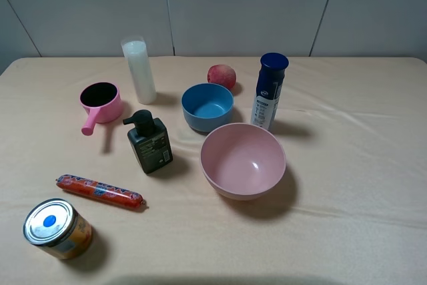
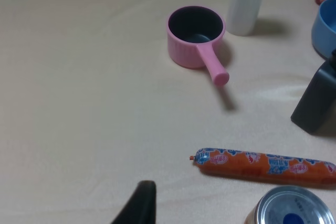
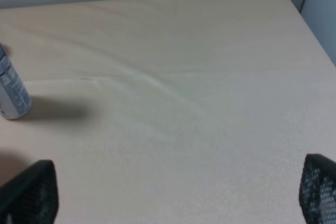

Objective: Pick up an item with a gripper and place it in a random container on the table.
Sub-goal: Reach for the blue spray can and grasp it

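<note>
The bottle (image 1: 269, 91), with a dark blue cap and a white printed label, stands upright on the beige table (image 1: 353, 165), just behind the large pale pink bowl (image 1: 243, 159), which is empty. Neither arm shows in the high view. In the right wrist view my right gripper (image 3: 176, 198) is open and empty, its fingers wide apart low over bare cloth. The bottle's lower part (image 3: 11, 90) is at that picture's edge, well away from the fingers. In the left wrist view only one black fingertip (image 2: 142, 198) shows, holding nothing.
A blue bowl (image 1: 207, 106) and a peach (image 1: 221, 76) sit behind the pink bowl. To the left are a milky white cylinder (image 1: 139, 70), a small pink handled pot (image 1: 100, 103), a dark green pump bottle (image 1: 149, 141), a wrapped sausage (image 1: 100, 191) and a tin can (image 1: 57, 228).
</note>
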You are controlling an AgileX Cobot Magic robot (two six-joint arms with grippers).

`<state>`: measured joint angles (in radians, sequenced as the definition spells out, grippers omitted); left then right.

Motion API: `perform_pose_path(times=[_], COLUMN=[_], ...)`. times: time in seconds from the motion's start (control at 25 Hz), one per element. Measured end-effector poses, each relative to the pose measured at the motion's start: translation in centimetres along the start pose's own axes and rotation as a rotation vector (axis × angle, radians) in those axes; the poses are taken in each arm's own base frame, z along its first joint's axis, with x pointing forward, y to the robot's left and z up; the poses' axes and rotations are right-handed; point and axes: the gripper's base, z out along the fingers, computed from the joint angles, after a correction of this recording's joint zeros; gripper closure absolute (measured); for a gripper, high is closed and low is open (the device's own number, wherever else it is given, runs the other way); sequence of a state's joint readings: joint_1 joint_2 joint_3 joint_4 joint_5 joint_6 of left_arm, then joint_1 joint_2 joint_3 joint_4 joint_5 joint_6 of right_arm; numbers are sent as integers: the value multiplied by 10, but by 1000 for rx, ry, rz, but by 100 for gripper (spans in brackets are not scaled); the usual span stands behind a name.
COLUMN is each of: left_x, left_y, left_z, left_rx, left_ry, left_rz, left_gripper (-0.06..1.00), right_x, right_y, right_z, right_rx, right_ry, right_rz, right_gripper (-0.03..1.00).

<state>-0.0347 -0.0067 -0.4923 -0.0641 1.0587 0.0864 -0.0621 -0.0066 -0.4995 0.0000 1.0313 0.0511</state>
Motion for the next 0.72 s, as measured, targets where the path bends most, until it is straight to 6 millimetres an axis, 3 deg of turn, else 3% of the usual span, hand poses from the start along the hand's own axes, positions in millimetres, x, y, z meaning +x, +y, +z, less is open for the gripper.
perform_pose_path(times=[0.72], left_x=[0], left_y=[0], left_z=[0], left_rx=[0], left_ry=[0], left_rz=[0], left_gripper=[-5], right_x=[0], right_y=[1], right_z=[0], right_rx=[-8], right_ry=[0], right_rz=[5], right_gripper=[27])
